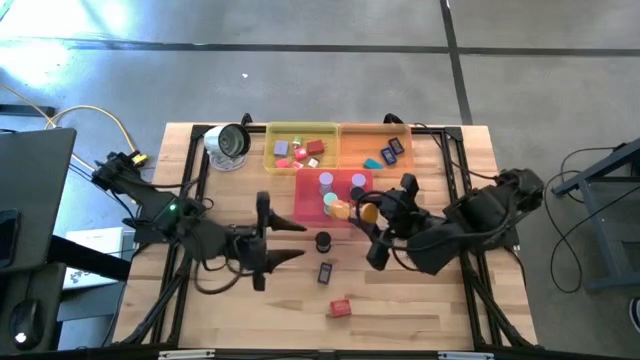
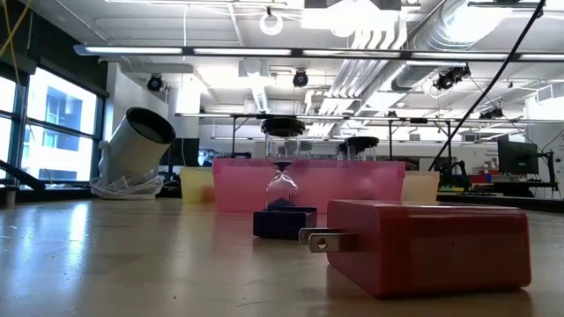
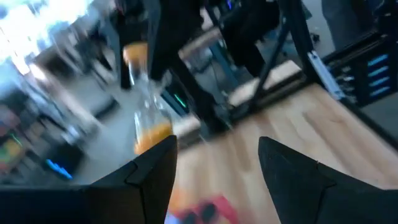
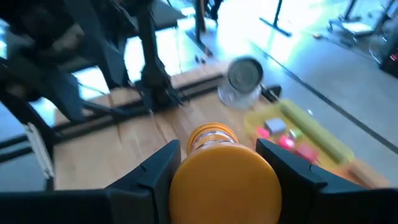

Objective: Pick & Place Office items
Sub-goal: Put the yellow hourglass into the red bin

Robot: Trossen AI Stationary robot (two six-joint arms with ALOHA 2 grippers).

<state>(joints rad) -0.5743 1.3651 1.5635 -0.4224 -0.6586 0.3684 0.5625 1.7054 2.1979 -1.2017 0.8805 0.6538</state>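
Note:
My right gripper [image 4: 221, 165] is shut on an orange hourglass [image 1: 355, 211] and holds it in the air over the near edge of the pink tray [image 1: 305, 195]. My left gripper [image 1: 298, 240] hovers open and empty left of the table's middle, its fingers pointing toward the table's right side. A black hourglass [image 1: 323, 241] stands upright on the table just past its fingertips. Nearer the front edge lie a dark blue piece [image 1: 325, 272] and a red plug block [image 1: 340, 308]. The low view shows the red block [image 2: 423, 246] on its broad side. My right gripper pinches the hourglass by one orange end cap [image 4: 217, 183] between its two fingers [image 4: 155, 171]. The fingers come from the table's right side, slanting a little downward. The rest of the hourglass [image 4: 211, 138] sticks out beyond the fingertips, tilted and lifted clear of table and tray.
A yellow tray [image 1: 268, 150] and an orange tray [image 1: 350, 140] with small pieces stand at the far edge. Lilac and teal cylinders sit in the pink tray. A round silver-rimmed object [image 1: 228, 145] lies at the far left. Bare wood shows along the near edge.

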